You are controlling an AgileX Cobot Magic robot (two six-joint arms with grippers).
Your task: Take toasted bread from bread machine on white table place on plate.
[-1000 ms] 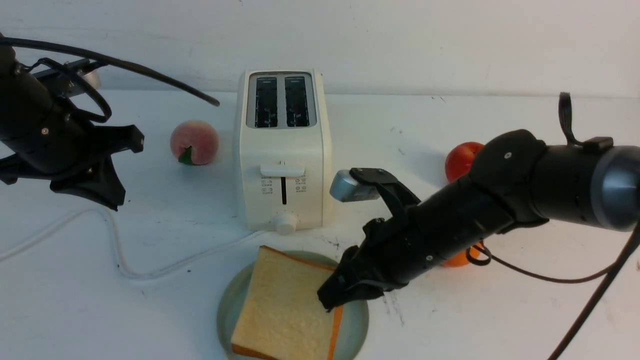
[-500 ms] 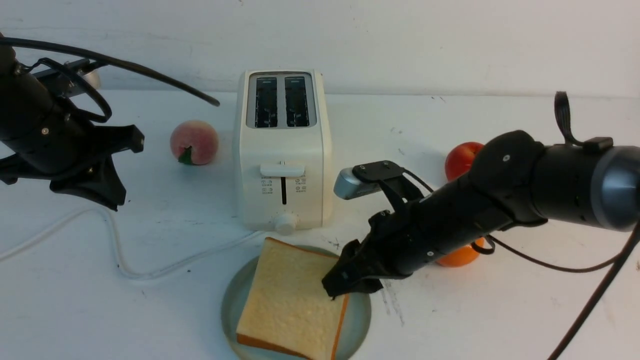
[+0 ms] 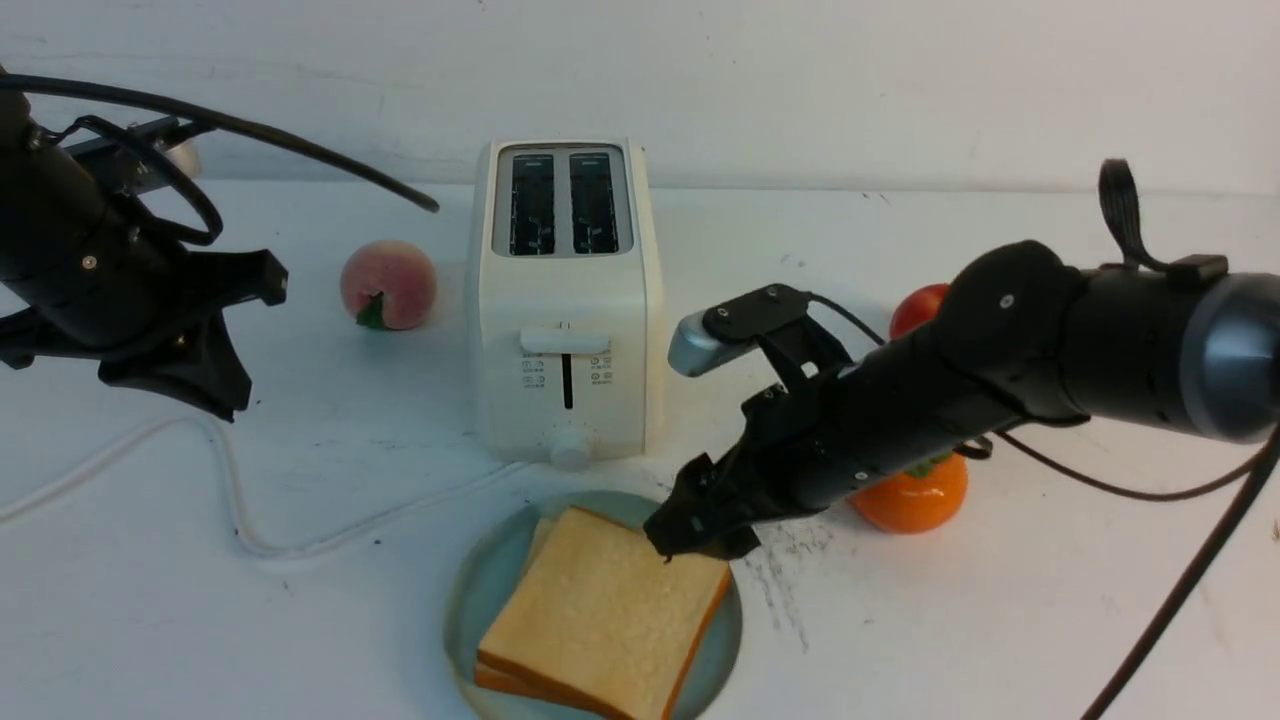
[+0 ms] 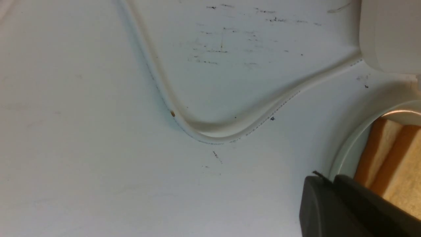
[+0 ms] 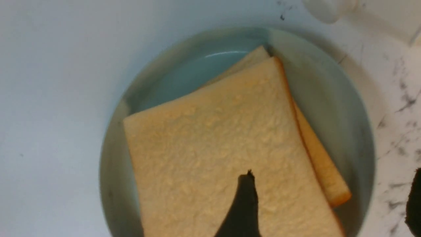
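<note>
Golden toast [image 3: 600, 620] just beneath right hand [image 3: 700, 535]

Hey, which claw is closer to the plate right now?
Right. The right claw hangs open over the far right rim of the plate; the left claw sits well off to its left, near the cord.

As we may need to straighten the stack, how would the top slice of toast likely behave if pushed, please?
The top slice is likely stiff: it lies flat, unsagging, askew over the lower slice. Resting loose there, it would probably slide rather than bend. The plate looks glossy, so both slices might skate together.
</note>
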